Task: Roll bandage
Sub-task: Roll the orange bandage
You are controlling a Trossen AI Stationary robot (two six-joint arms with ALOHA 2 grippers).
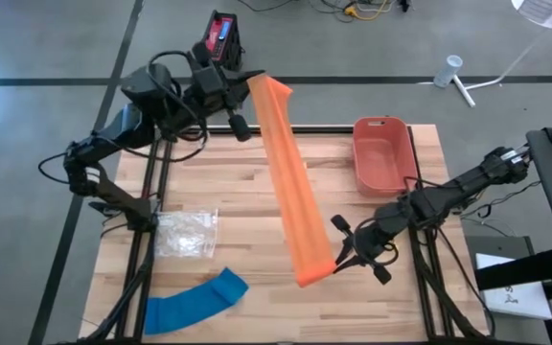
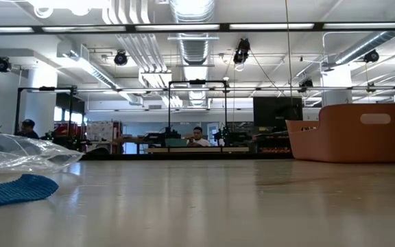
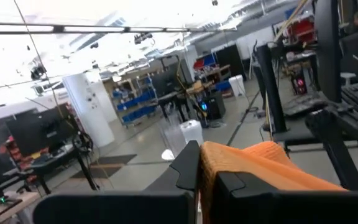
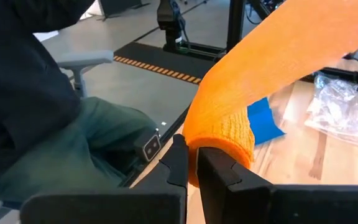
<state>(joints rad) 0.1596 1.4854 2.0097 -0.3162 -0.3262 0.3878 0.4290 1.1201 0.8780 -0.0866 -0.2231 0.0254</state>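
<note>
The left gripper (image 1: 257, 84) and right gripper (image 1: 332, 259) are both clamped on the orange bandage (image 1: 290, 182), stretched above the table (image 1: 247, 307). Its far end overhangs the far edge. No legible writing.

Stretched above the counter (image 1: 257, 192) between two hands: bandage (image 1: 290, 187), far end pinched by the left hand (image 1: 247, 84) at the back edge, near end pinched by the right hand (image 1: 338, 257) toward the front. Right of the bandage, at the back right: a bin (image 1: 383, 153). Left of it: a plastic bag (image 1: 186, 233). In front of that bag, at the front left corner: a second bandage (image 1: 195, 300).
</note>
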